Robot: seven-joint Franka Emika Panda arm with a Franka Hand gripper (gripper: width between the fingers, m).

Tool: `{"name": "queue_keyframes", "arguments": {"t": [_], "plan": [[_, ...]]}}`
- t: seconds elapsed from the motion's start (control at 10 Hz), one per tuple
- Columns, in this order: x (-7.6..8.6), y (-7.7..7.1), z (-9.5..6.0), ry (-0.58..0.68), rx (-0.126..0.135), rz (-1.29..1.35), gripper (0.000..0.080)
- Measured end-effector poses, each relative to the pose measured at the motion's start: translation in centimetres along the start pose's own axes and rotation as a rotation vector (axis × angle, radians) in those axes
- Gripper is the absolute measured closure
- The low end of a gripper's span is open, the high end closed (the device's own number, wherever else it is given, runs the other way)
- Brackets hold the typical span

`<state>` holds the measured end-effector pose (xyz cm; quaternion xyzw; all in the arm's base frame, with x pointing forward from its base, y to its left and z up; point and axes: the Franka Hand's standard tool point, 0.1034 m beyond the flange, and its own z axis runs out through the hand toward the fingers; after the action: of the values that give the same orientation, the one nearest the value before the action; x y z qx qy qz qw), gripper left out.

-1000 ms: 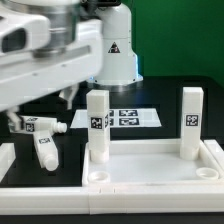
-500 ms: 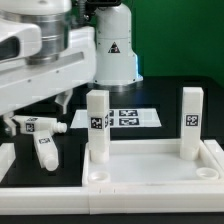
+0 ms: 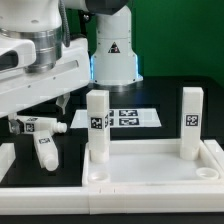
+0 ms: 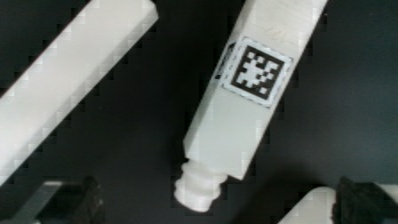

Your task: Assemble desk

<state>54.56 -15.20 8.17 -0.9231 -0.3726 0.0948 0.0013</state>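
Arm [image 3: 40, 70] has shifted; fingers [image 4: 68, 203] spread empty; two upright legs [image 3: 97, 125], two loose legs [image 3: 45, 150].

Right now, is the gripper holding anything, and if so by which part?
Nothing is held. The gripper is open over a loose leg that lies flat, with both fingers clear of it.
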Motion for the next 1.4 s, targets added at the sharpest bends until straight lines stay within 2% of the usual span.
{"name": "queue_keyframes", "arguments": {"t": [0.2,0.3,0.4,0.5,0.6,0.8,1.0,1.1,1.2,1.3,1.4], "plan": [[-0.2,-0.2,0.4,0.003,0.002,0.011,0.0151],[-0.8,-1.2,2.2,0.02,-0.003,0.044,0.0151],[-1.4,-2.5,4.0,0.013,0.005,0.06,0.0151],[-1.6,-3.1,5.4,0.003,0.016,0.075,0.0151],[-1.6,-3.1,6.8,0.0,0.016,0.081,0.0151],[-1.9,-3.0,7.9,-0.001,0.008,0.07,0.0151],[-2.4,-2.6,8.1,0.003,0.002,0.061,0.0151],[-2.4,-2.6,8.1,0.003,0.002,0.06,0.0253],[-2.4,-2.6,8.1,0.003,0.002,0.06,0.0389],[-2.4,-2.6,8.1,0.003,0.002,0.06,0.0389],[-2.5,-2.4,7.9,0.004,0.0,0.055,0.0527]]}}
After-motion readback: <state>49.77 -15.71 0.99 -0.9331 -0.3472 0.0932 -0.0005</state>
